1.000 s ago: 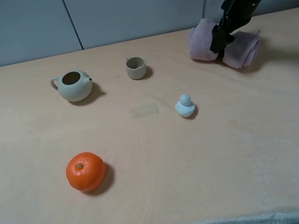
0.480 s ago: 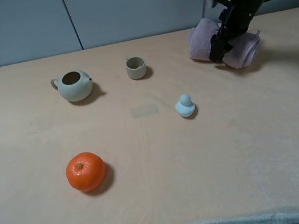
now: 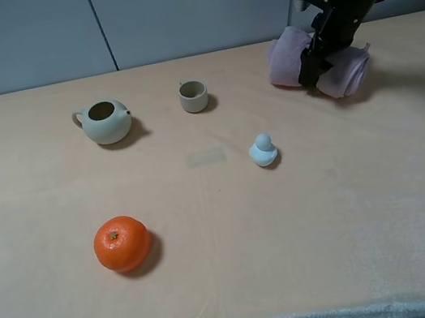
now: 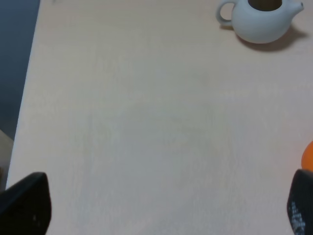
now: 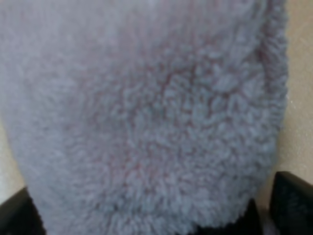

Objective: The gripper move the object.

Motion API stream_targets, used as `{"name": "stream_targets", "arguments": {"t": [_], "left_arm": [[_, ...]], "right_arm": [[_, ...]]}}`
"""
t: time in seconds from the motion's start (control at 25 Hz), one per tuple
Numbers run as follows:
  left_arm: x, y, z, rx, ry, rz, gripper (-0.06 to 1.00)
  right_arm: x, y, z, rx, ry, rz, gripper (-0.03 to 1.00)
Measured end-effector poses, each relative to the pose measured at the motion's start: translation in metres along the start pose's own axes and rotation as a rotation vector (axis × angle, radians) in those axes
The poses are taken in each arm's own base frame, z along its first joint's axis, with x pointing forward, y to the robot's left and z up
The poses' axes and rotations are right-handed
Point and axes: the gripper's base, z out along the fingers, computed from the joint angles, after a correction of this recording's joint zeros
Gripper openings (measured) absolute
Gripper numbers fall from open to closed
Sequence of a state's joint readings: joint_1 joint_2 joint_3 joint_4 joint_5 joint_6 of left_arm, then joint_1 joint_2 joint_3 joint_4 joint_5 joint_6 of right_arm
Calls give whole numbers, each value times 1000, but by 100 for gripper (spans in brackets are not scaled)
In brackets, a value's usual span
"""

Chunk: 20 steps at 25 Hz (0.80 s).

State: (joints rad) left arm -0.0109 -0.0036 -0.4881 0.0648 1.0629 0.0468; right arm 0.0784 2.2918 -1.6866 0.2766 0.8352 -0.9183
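Observation:
The mauve-pink towel [image 3: 286, 59] lies at the table's far right, two lobes on either side of a pinched middle. My right gripper [image 3: 312, 67] comes down from the back right and is shut on that middle. In the right wrist view the towel's fluffy pile [image 5: 146, 107] fills the frame, with dark fingers [image 5: 293, 203] at its edges. My left gripper [image 4: 161, 210] is open and empty over bare table near the front left. Only its two fingertips [image 4: 24, 208] show, set wide apart.
A pale teapot [image 3: 105, 121] stands at the back left and shows in the left wrist view [image 4: 259, 19]. A small cup [image 3: 193, 96] is at the back middle and a pale blue duck [image 3: 263, 150] at centre right. An orange [image 3: 122, 243] lies front left.
The right arm has shifted slightly downward with the towel in its grip. The towel's right lobe has stayed as it was. Nothing else moved.

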Motion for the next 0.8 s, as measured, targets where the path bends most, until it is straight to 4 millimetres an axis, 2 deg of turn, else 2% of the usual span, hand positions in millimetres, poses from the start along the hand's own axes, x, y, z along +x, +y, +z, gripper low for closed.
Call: {"name": "stream_targets", "arguments": {"t": [0.2,0.8], "left_arm": [[0,0,0,0,0,0,96],[0,0,0,0,0,0,96]], "right_arm": [[0,0,0,0,1,-1,37],[0,0,0,-4,4,1,36]]}}
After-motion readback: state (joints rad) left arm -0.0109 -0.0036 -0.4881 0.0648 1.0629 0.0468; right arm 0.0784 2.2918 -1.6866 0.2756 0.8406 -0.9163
